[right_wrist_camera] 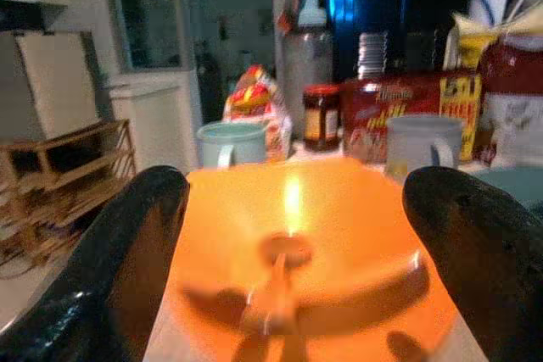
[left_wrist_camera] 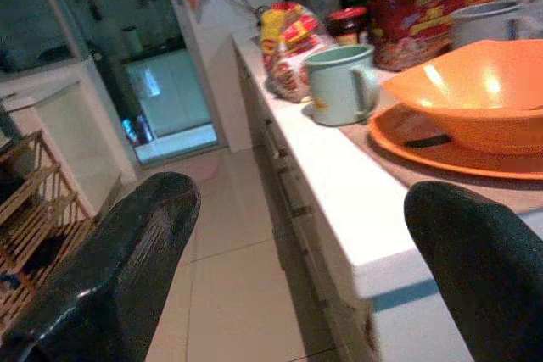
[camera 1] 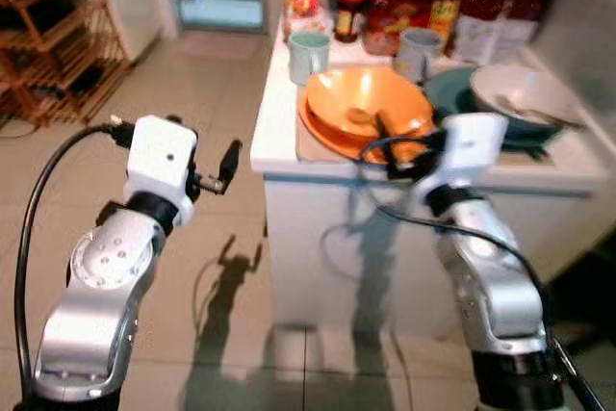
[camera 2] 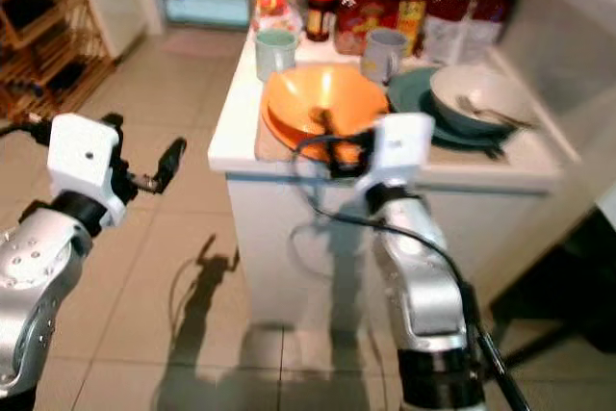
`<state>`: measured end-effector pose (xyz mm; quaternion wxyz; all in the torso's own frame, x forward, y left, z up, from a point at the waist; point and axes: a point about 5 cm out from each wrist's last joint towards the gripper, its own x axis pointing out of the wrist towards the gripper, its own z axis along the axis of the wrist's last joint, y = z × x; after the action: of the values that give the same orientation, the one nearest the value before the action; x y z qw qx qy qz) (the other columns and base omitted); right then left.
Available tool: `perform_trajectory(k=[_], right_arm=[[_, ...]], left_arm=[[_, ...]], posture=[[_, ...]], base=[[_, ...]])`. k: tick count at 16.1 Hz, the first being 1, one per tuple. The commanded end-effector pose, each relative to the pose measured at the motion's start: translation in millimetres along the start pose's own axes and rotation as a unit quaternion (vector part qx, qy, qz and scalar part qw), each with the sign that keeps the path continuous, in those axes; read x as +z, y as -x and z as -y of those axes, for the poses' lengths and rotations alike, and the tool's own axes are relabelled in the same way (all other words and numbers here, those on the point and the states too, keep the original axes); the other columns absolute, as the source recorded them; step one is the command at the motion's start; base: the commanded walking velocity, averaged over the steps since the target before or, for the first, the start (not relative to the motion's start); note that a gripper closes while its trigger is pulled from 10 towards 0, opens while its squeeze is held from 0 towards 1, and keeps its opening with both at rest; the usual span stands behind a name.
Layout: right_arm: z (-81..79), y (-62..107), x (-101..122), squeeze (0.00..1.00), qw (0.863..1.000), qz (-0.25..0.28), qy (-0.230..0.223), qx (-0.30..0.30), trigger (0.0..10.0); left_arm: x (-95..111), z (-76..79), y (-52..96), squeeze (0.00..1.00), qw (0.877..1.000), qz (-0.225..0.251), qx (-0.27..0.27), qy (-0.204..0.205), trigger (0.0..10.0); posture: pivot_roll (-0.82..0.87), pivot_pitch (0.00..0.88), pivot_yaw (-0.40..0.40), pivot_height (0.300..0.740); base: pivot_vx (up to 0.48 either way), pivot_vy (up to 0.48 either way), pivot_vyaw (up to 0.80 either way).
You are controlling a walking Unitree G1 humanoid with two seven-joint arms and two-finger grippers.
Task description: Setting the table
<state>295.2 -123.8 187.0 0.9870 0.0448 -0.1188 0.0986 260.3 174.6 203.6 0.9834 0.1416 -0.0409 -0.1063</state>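
The right pincer (camera 1: 390, 146) partly hides the orange bowl (camera 1: 369, 101); the packet labels (camera 1: 404, 9) are blurred.

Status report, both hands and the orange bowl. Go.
Right hand open at the orange bowl, spoon inside. Left hand open, over the floor beside the counter. Bowl sits on orange plate; green mug behind.

The orange bowl (right_wrist_camera: 297, 226) looks like glossy plastic, catching a bright glare; the orange plate (left_wrist_camera: 424, 137) beneath it is equally smooth and shiny; the table (left_wrist_camera: 339, 201) has a smooth white top; the mug (left_wrist_camera: 339, 82) appears glazed, pale green; the rack (camera 1: 58, 40) is bare wood; the floor (camera 1: 212, 238) is lightly glossy tile; the left hand (left_wrist_camera: 293, 281) has shiny black fingers (left_wrist_camera: 127, 269), faintly textured.
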Motion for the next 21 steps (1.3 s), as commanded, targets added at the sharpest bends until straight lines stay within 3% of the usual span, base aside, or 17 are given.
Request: perform_trajectory(k=[1,4,5,6,8,11,12,13,17,21], right_arm=[[-4.4,1.4,6,0.00,1.000,0.025,0.012,-0.005,10.0],[-1.9,3.9,4,0.00,0.999,0.023,0.024,-0.019,10.0],[-2.6,4.0,0,0.00,1.000,0.018,0.015,-0.017,10.0],[-4.3,3.9,0,1.00,1.000,0.024,0.003,-0.012,10.0],[-5.2,3.4,1,1.00,1.000,0.028,0.004,-0.013,10.0],[-0.8,-0.1,-10,1.00,0.999,0.001,0.019,-0.049,10.0],[-0.8,-4.2,-16,0.60,0.998,-0.011,0.025,-0.050,10.0],[-0.4,-6.4,-19,0.00,0.998,-0.019,0.030,-0.051,10.0],[-4.5,-12.4,-32,0.00,0.997,-0.059,0.031,-0.039,10.0],[-7.0,-13.2,-38,0.00,0.996,-0.069,0.039,-0.033,10.0]], left_arm=[[5,-2.5,1.1,0.00,1.000,0.012,-0.006,0.002,10.0],[6,-0.3,2.7,0.00,0.999,0.020,-0.028,0.011,10.0],[5,3.9,7.1,0.00,0.997,0.019,-0.076,0.020,10.0],[6,10.0,13.6,0.00,0.990,0.020,-0.132,0.050,10.0],[6,13.7,22.0,0.00,0.979,0.016,-0.189,0.068,10.0],[1,7.2,18.1,0.00,0.980,0.003,-0.190,0.053,10.0],[0,9.9,15.6,0.00,0.977,0.003,-0.204,0.057,10.0],[0,12.3,15.2,0.00,0.975,0.002,-0.214,0.057,10.0],[1,22.8,21.0,0.00,0.959,-0.005,-0.270,0.088,10.0],[1,26.8,23.6,0.00,0.955,-0.003,-0.279,0.101,10.0]], posture=[[0.12,0.007,-0.029,0.740],[0.11,0.011,-0.025,0.740],[0.12,0.014,-0.022,0.740],[0.12,0.013,-0.021,0.740],[0.12,0.012,-0.022,0.740],[0.12,0.011,-0.021,0.740],[0.12,0.010,-0.020,0.740],[0.12,0.011,-0.018,0.740],[0.11,0.016,-0.015,0.740],[0.11,0.020,-0.014,0.740]], base=[[0.000,0.000,0.00],[0.000,0.000,0.00],[0.000,0.000,0.00],[0.000,0.000,0.00],[0.000,0.000,0.00],[0.000,0.000,0.00],[0.000,0.000,0.00],[0.000,0.000,0.00],[0.000,0.000,0.00],[0.000,0.000,0.00]])
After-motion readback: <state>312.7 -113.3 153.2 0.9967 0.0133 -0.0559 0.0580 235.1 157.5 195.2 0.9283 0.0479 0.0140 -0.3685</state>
